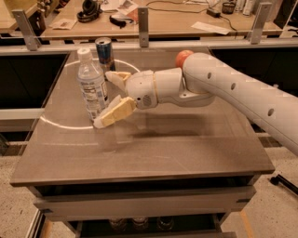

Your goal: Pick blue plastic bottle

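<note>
Desks (186, 23) with papers and a pair of headphones (88, 7) fill the back of the room. In front of them is a brown table (186, 153) with a thin white ring (60, 124) drawn on its top. The blue plastic bottle (91, 86) stands up straight by that ring, toward the back left part of the table. It is clear, with a white cap and a label. Just behind it stands a shorter drink can (104, 53), close but not touching. An orange ball (181, 56) peeks out from behind the white arm (233, 90).

The arm reaches in from the right, low over the table, so the gripper (102, 99) meets the bottle at its fat middle part and not at the thin neck. Its two yellowish fingers (116, 111) are spread wide apart. One points past the back of the bottle, toward the gap between bottle and can. The other lies in front of the bottle, near its bottom. The bottle seems partly between them, but they do not squeeze it yet. They are likely spread so wide so that the bottle fits in without being knocked over. The next step is probably a small push to the left, then a gentle squeeze. The back finger must take care not to bump the can.
</note>
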Controlling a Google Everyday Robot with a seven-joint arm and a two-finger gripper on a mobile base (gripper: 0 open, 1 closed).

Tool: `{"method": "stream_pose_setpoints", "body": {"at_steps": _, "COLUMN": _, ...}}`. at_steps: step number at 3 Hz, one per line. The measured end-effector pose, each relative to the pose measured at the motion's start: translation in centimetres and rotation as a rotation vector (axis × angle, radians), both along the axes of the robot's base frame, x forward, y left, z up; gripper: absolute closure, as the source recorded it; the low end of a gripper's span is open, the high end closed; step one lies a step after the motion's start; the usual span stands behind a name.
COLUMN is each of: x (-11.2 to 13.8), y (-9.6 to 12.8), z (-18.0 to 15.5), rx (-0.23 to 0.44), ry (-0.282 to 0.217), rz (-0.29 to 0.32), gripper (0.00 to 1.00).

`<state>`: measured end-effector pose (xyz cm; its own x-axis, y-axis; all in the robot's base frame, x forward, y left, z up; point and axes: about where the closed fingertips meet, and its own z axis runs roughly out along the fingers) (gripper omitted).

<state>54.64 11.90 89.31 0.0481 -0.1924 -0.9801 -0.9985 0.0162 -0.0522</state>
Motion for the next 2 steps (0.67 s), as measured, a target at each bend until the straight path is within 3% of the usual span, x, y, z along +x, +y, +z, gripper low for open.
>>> {"method": "stream_pose_setpoints", "body": {"at_steps": 1, "x": 0.8, "y": 1.6, "z": -0.3, "rx": 0.000, "ry": 0.005, "rz": 0.006, "gripper": 0.00}}
{"method": "stream_pose_setpoints", "body": {"at_steps": 2, "x": 1.6, "y": 2.7, "z": -0.4, "rx": -0.004, "ry": 0.010, "rz": 0.002, "gripper": 0.18}}
